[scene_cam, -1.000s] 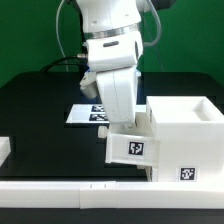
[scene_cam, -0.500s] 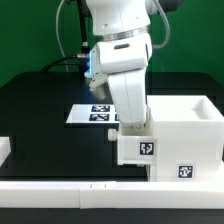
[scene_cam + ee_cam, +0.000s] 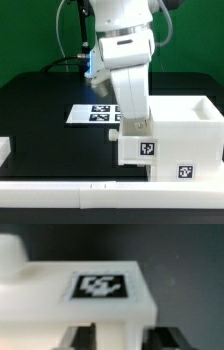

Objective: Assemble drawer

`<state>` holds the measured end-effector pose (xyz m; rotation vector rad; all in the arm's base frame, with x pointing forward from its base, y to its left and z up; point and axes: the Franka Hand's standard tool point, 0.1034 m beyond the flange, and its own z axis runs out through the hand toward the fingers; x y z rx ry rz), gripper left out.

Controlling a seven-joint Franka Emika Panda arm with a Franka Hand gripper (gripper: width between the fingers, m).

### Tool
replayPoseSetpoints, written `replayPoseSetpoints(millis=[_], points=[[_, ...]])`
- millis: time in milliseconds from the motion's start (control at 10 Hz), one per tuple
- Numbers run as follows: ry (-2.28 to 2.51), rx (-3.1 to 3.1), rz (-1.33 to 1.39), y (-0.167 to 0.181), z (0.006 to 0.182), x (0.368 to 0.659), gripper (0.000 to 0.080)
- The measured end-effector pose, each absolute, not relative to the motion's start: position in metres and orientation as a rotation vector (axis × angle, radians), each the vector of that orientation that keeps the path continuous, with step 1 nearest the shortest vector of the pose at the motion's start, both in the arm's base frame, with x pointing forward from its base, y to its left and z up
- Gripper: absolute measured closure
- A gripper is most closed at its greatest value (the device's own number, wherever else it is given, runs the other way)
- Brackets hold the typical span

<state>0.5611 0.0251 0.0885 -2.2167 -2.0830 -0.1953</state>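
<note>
The big white case (image 3: 182, 135) sits at the exterior view's right, open side up, against the front rail (image 3: 60, 190). Sticking out of its left face is a small tagged tray (image 3: 138, 146) (level, as far as I can see), being let go by the gripper (image 3: 136, 124), dark fingers (image 3: 86, 336) opening.
</note>
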Motion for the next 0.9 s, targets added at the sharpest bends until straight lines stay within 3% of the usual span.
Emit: replayPoseSetpoints(millis=[100, 200, 300, 700, 900], points=[[-2.088, -2.215, -0.181, 0.02, 0.098, 0.566, 0.0412], [-2.098, -2.211, -0.173, 0.013, 0.107, 0.573, 0.0235], [-2.112, -2.21, -0.181, 0.005, 0.113, 0.579, 0.0176], [-2.085, -2.251, -0.19, -0.023, 0.107, 0.584, 0.0151], [-2.111, -2.214, -0.193, -0.029, 0.09, 0.567, 0.015]])
